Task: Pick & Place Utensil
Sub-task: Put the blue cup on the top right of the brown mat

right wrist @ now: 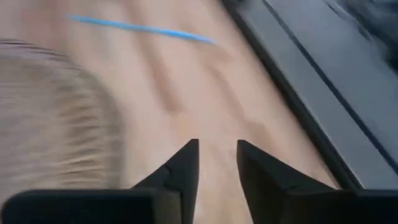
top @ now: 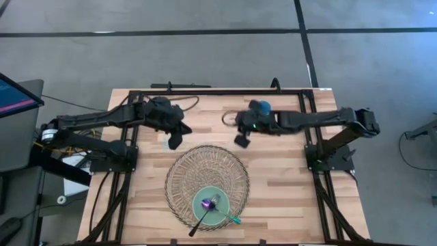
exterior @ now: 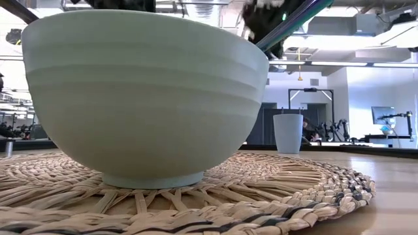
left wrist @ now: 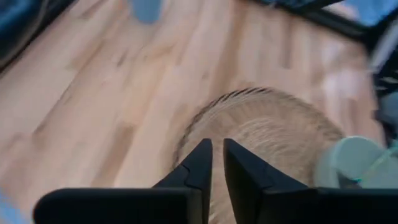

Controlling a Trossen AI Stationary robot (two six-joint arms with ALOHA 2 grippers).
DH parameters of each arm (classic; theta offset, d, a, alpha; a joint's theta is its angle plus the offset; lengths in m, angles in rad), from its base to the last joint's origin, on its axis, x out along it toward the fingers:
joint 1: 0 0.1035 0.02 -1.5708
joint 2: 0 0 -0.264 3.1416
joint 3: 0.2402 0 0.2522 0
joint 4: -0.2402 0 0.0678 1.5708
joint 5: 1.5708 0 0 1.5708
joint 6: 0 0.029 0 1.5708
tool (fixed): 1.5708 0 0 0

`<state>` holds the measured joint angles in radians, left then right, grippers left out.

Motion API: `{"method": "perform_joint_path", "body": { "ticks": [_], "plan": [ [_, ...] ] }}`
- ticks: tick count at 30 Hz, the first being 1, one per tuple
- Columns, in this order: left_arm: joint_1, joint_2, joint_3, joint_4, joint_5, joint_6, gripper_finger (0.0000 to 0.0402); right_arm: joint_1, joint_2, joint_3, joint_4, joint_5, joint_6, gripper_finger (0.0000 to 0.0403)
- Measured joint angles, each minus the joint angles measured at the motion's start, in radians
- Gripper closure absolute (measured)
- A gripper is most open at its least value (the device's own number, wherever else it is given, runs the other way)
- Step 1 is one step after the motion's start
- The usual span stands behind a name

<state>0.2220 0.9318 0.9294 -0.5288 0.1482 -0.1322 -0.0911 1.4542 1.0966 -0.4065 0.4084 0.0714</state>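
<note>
A monitor [top: 17, 96] is seen at the left of the table [top: 287, 184]. A pale cup [exterior: 288, 133] is placed upright on the far part of the table. A person [exterior: 307, 129] is partly seen behind the cup.

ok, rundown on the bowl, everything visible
The bowl is pale green, smooth, ceramic by its look, with faint horizontal bands and a narrow foot. It stands upright on the round woven mat, toward the mat's near edge. Two utensils rest in it, handles over the rim: a black-handled one and a teal-handled purple spoon. Neither arm touches it.
</note>
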Motion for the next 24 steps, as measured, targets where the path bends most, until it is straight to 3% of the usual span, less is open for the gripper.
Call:
{"method": "perform_joint_path", "body": {
  "ticks": [11, 24],
  "plan": [
    [0.188, 0.006, 0.000, -0.030, 0.002, 0.105, 0.0308, -0.255, 0.041, -0.008, -0.200, 0.008, 0.232, 0.0254],
    [0.220, 0.008, -0.096, -0.025, 0.002, 0.105, 0.0300, -0.328, 0.041, -0.038, -0.193, -0.042, 0.354, 0.0269]
  ]
}}
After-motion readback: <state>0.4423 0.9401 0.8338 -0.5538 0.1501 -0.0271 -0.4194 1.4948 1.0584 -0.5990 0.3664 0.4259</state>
